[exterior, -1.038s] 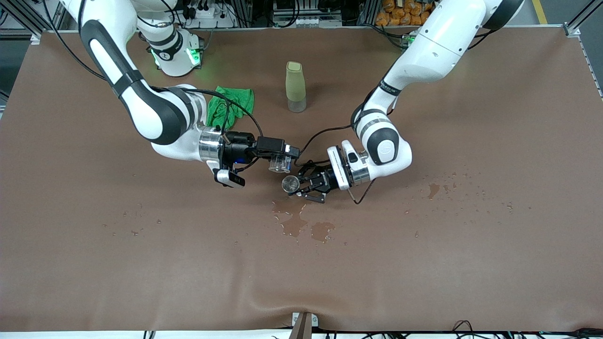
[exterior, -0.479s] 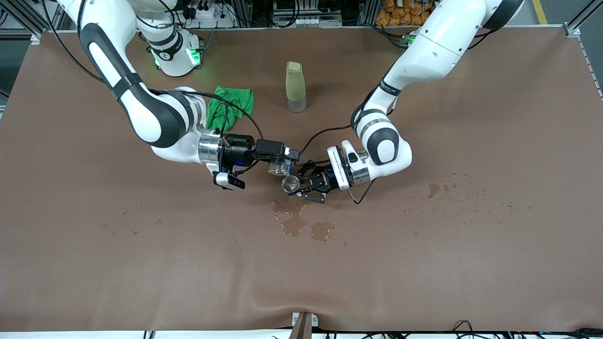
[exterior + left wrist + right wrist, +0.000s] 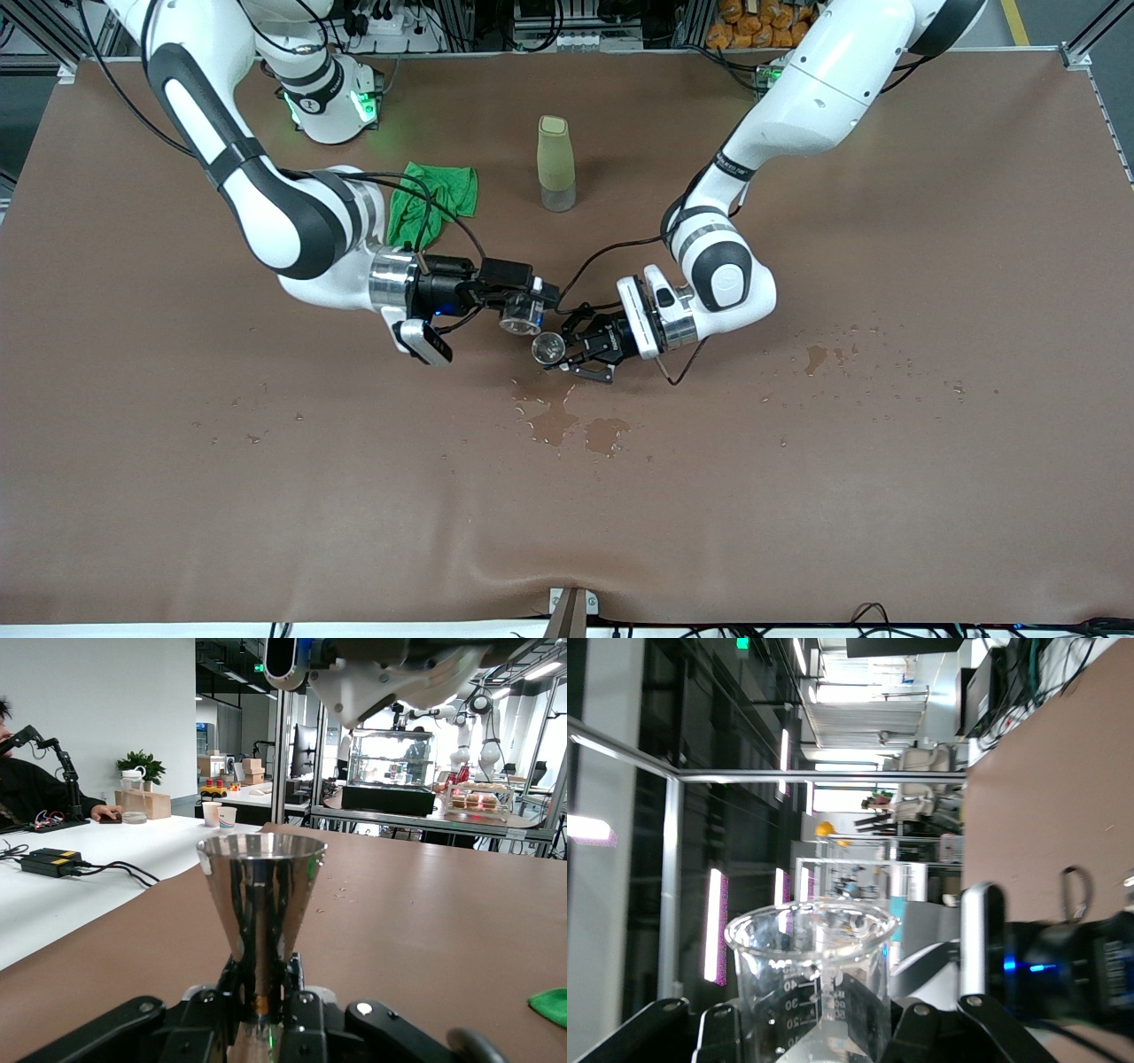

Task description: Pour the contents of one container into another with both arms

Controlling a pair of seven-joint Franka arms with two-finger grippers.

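Note:
Over the middle of the table, my right gripper [image 3: 524, 304] is shut on a clear measuring cup [image 3: 520, 318]. The cup is tipped on its side, with its mouth turned toward a small steel jigger [image 3: 547, 347]. My left gripper [image 3: 569, 347] is shut on the jigger's narrow waist and holds it upright, just below the cup's rim. The left wrist view shows the jigger [image 3: 261, 890] standing up between the fingers of the left gripper [image 3: 262, 997]. In the right wrist view the graduated clear cup [image 3: 811, 961] fills the right gripper [image 3: 812, 1032].
A tall olive tumbler [image 3: 555, 164] stands nearer the robots' bases, with a green cloth [image 3: 432, 202] beside it toward the right arm's end. Wet puddles [image 3: 567, 427] lie on the brown mat just below the grippers. Droplets [image 3: 819, 356] dot the left arm's end.
My right wrist has rolled, tipping the clear cup further toward the jigger and moving it slightly closer. The left gripper and jigger have hardly moved.

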